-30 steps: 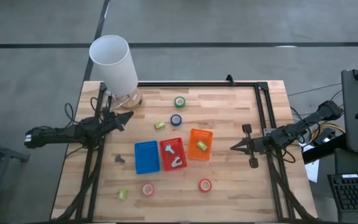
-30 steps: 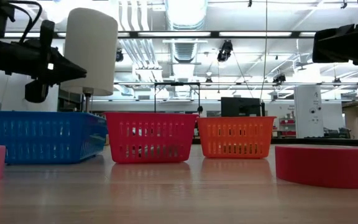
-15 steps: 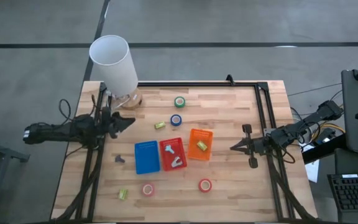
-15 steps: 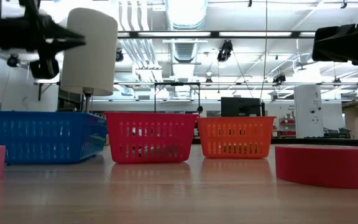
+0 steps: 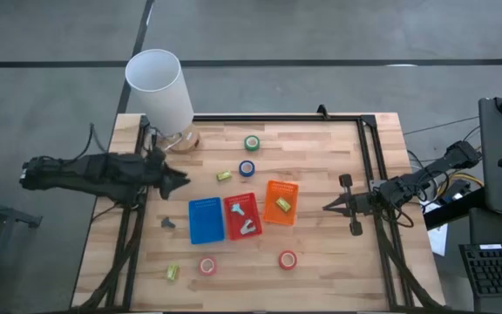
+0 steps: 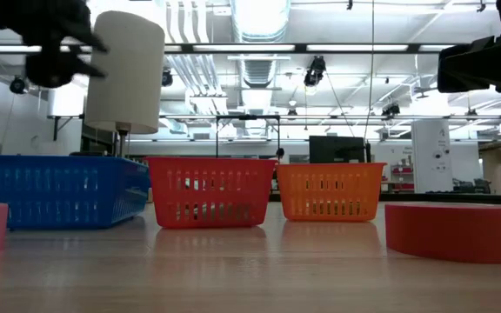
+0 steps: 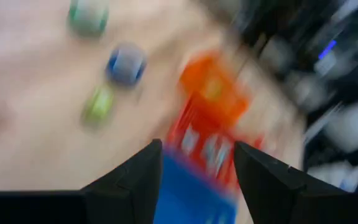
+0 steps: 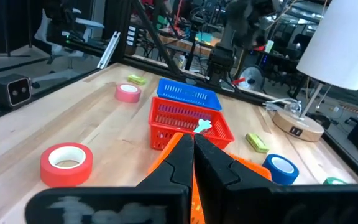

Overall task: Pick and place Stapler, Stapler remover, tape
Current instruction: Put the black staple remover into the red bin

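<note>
The left pincer (image 5: 181, 180) hovers over the left part of the wooden bench (image 5: 321, 166), just above the blue basket (image 5: 205, 220), its fingers (image 7: 135, 180) partly open with nothing between them. Behind it, at the far left corner, stands a lamp (image 5: 159, 92) with a tall white shade. A small dark object (image 5: 167, 222) lies left of the blue basket, and a yellow-green block (image 5: 172, 272) sits near the front edge. Next along that edge is a pinkish tape roll (image 5: 207, 265). The red basket (image 5: 242, 216) touches the blue one and holds pale blue pieces that cannot be made out. Another yellow-green block (image 5: 223, 176) lies behind the baskets, with the blue tape roll (image 5: 247, 168) just beside it and the green tape roll (image 5: 252, 143) farther back. The orange basket (image 5: 280, 202), tilted, sits just right of the red one with a yellow-green block inside. A red tape roll (image 5: 288, 259) lies in front of it. The right pincer (image 5: 328, 208) waits well to the right, over the bench's right side, pinched fully together and holding nothing.
</note>
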Tool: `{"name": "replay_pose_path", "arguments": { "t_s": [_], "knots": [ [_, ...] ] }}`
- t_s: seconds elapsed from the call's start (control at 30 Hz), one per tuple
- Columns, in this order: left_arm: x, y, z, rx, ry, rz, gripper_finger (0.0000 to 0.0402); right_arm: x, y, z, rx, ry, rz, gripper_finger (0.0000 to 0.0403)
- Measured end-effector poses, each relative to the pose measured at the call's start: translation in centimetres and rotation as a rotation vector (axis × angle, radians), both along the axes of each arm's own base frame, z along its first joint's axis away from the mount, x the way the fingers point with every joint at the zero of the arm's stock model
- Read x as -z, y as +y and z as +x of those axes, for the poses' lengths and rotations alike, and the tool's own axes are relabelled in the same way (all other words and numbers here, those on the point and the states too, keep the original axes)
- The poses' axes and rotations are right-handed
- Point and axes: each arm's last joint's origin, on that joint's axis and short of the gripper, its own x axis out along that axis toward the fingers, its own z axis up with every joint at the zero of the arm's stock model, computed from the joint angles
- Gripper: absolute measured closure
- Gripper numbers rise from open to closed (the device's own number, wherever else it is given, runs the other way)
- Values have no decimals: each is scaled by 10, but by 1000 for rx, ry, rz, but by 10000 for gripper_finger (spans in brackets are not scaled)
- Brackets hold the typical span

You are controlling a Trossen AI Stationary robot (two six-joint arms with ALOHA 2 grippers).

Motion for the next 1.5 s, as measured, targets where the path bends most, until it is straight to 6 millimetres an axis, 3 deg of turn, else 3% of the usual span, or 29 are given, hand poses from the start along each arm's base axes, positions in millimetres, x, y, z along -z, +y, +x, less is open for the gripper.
{"name": "replay_pose_path", "arguments": {
  "t_s": [0.27,0.47,0.77,1.03,1.5],
  "knots": [
    [18,-14,14,147,462,-338,200,2,0,0,5,14,46,394],
    [41,-20,28,212,677,-396,200,7,0,-1,16,66,115,394],
    [61,-21,38,282,845,-339,200,7,0,-1,18,72,123,394],
    [84,-22,31,300,964,-363,201,7,0,-1,17,73,122,394],
    [91,-21,33,305,936,-329,258,7,0,-1,18,73,124,394]
  ]
}}
